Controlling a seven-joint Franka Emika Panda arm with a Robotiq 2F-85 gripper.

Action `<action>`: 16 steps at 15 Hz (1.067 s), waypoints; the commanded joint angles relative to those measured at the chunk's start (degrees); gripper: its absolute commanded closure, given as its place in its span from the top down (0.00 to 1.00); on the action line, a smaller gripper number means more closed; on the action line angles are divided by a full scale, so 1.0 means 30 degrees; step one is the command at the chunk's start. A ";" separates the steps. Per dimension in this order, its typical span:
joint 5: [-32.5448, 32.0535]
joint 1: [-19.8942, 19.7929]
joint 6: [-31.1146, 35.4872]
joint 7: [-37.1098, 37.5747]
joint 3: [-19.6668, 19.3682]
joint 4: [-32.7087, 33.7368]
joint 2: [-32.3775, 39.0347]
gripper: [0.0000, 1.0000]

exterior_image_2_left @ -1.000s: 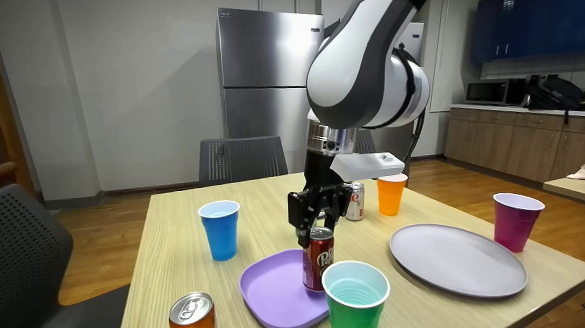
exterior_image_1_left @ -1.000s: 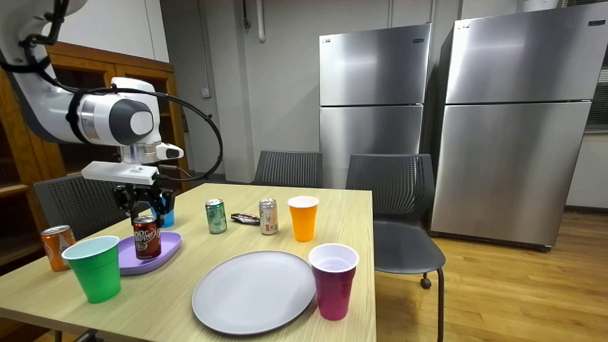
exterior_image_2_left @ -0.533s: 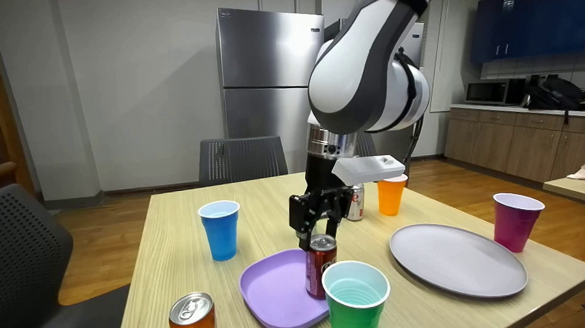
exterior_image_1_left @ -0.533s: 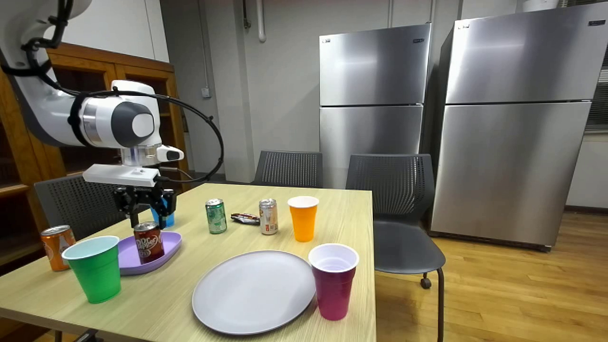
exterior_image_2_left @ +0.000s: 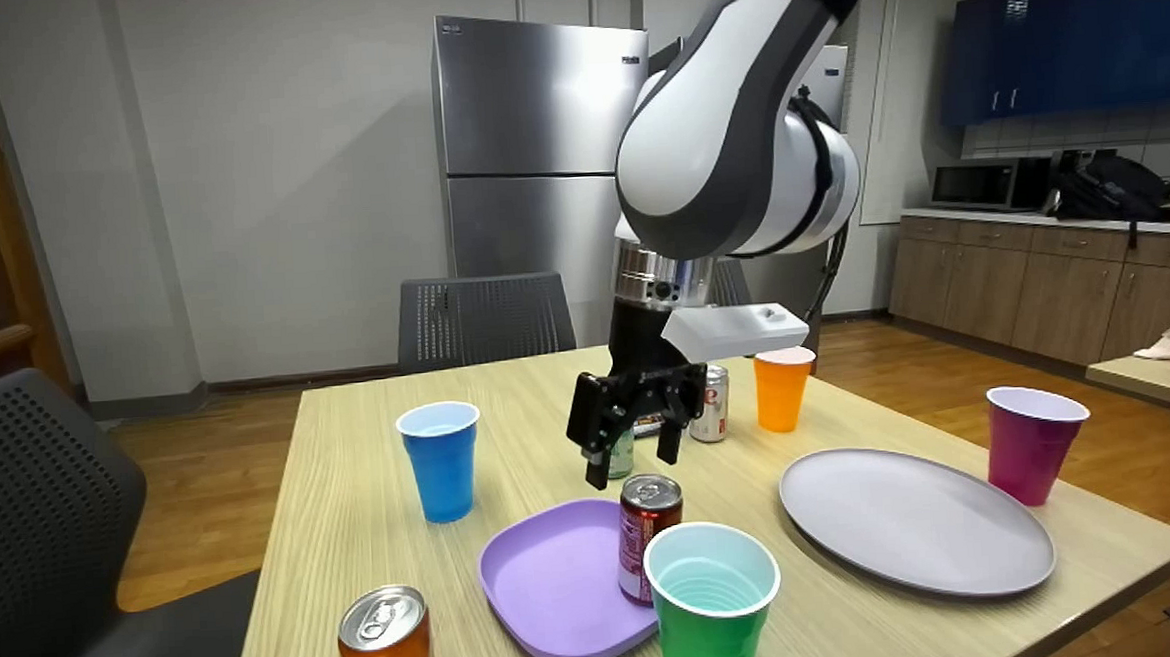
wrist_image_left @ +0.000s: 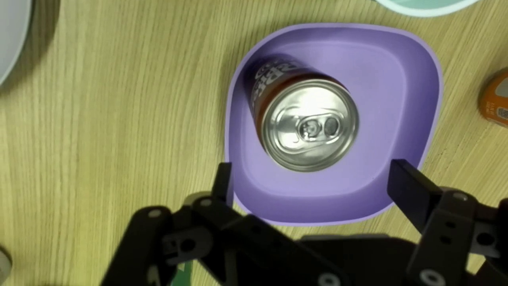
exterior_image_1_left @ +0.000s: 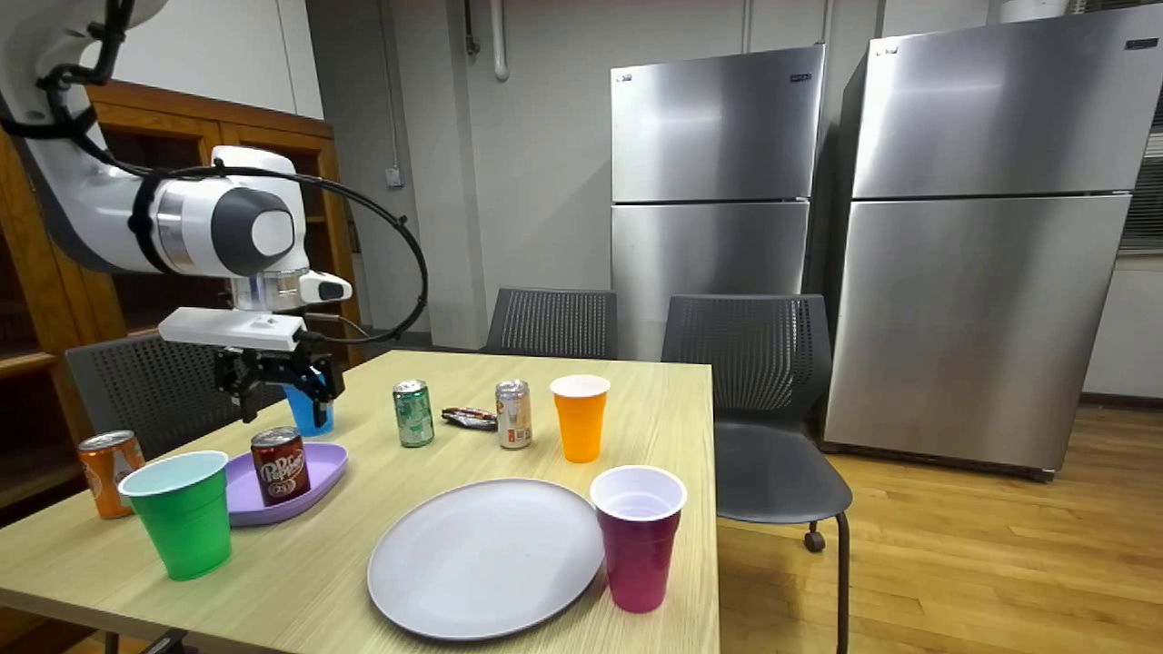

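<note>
A dark red Dr Pepper can [exterior_image_1_left: 281, 468] stands upright in the purple plate [exterior_image_1_left: 329, 461], near one side of it. The can [exterior_image_2_left: 644, 546] and plate [exterior_image_2_left: 549, 596] also show in an exterior view, with the can partly behind the green cup [exterior_image_2_left: 712, 612]. My gripper [exterior_image_1_left: 283, 415] is open and empty, a little above the can and apart from it. In the wrist view the gripper [wrist_image_left: 311, 172] has its fingers wide apart, and the can's silver top [wrist_image_left: 309, 127] lies ahead of the fingertips.
An orange can [exterior_image_1_left: 111, 472] and a blue cup [exterior_image_2_left: 442, 466] stand near the purple plate. A green can [exterior_image_1_left: 413, 413], a wrapped snack [exterior_image_1_left: 470, 418], a silver can [exterior_image_1_left: 513, 413], an orange cup [exterior_image_1_left: 581, 418], a grey plate [exterior_image_1_left: 486, 559] and a magenta cup [exterior_image_1_left: 638, 545] are on the table.
The gripper, shut on the can a second ago, first moved down with it. The fingers have since spread and let go, and the gripper has risen. The can stands in the purple plate.
</note>
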 commanded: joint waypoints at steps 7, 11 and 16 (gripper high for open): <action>0.0437 -0.0123 -0.0198 -0.0057 0.0156 0.0004 -0.0396 1.00; 0.0435 -0.0124 -0.0190 -0.0056 0.0156 0.0007 -0.0334 1.00; 0.0434 -0.0125 -0.0190 -0.0056 0.0155 0.0007 -0.0328 1.00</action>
